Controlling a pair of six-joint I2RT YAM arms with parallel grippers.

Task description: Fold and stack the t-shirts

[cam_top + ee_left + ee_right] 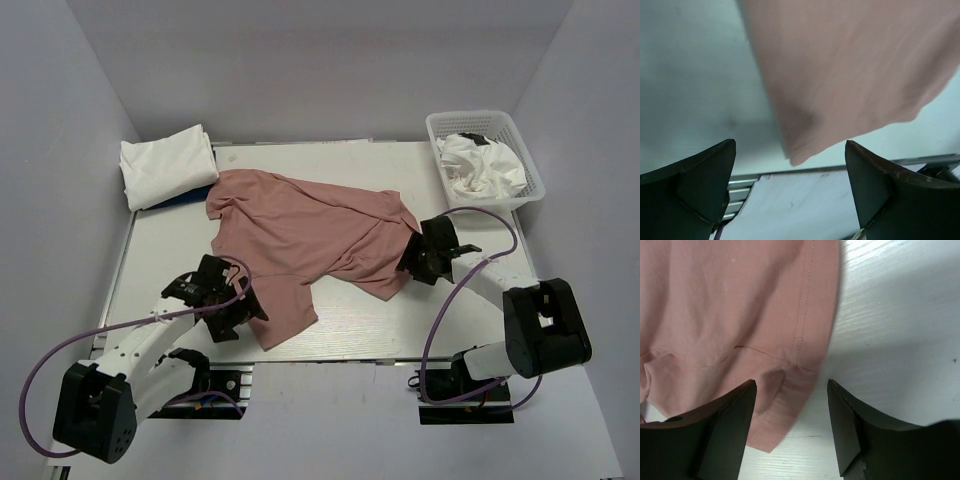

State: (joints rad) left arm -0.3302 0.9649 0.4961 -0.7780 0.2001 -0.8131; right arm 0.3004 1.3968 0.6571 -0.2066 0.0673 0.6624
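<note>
A dusty-pink t-shirt (300, 235) lies crumpled and spread across the middle of the table. My left gripper (232, 300) hovers open over its near-left corner; in the left wrist view that pink corner (850, 70) sits just beyond the wide-apart fingertips of the gripper (790, 145). My right gripper (412, 255) is low at the shirt's right edge. In the right wrist view its jaws (792, 382) straddle the hemmed pink edge (730, 305), still apart, not pinching it. A folded white t-shirt (168, 165) lies at the back left on a blue one (195, 195).
A white mesh basket (470, 117) at the back right holds crumpled white clothing with a print (480, 165). Grey walls enclose the table on three sides. The table's near metal edge (790, 172) shows just under the left gripper.
</note>
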